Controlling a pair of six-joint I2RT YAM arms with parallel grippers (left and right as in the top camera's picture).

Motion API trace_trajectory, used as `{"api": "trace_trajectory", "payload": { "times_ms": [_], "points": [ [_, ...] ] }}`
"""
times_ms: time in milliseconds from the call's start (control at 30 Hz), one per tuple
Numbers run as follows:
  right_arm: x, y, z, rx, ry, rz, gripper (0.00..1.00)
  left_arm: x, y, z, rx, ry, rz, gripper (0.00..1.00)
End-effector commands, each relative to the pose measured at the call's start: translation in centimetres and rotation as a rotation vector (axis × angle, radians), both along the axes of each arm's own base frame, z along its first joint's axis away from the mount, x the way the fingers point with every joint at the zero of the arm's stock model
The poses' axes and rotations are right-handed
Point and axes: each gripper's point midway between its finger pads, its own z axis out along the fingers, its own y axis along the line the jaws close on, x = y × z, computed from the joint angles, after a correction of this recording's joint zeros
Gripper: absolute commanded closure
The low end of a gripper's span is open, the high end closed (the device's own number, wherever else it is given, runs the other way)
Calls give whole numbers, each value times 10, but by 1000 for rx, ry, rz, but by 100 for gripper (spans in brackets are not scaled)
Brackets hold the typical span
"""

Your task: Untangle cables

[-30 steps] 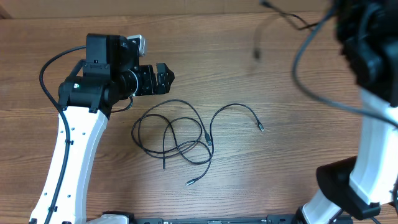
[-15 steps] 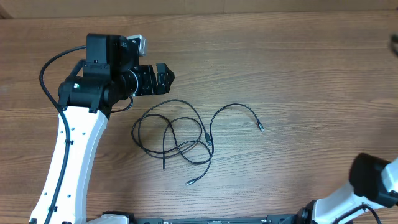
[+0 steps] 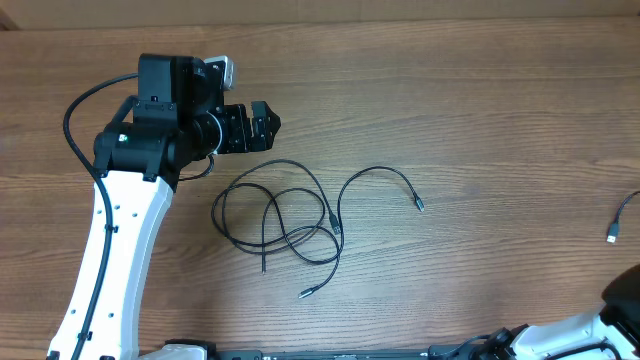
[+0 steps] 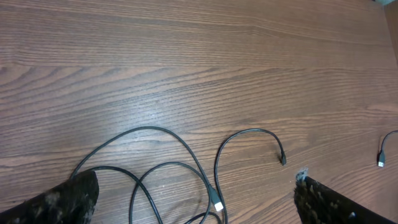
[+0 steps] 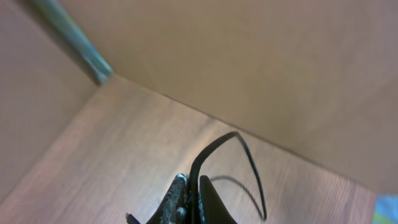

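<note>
Bright even light, soft wrist-view blur

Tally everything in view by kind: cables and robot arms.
Tangled cables: 2, going by four loose ends
Separate cable at the right edge: 1
Robot arms: 2, left arm and right arm
Total: 5

Tangled thin black cables (image 3: 331, 215) lie mid-table on the wooden table (image 3: 480, 100). The left gripper (image 3: 270, 118) stands just behind them. A lone thin black cable (image 3: 616, 222) hangs from the right gripper, at the right edge.
</note>
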Motion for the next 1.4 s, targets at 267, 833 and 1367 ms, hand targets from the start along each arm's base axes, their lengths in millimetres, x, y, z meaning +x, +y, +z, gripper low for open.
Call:
{"api": "trace_trajectory", "payload": {
  "times_ms": [267, 833, 1367],
  "points": [
    [-84, -51, -76, 226, 39, -257, 96, 3, 2, 0, 9, -7, -3, 0],
    [-51, -67, -202, 439, -66, -218, 96, 3, 2, 0, 9, -7, -3, 0],
    [-75, -74, -233, 526, -121, -330, 0, 3, 2, 0, 9, -7, -3, 0]
  ]
}}
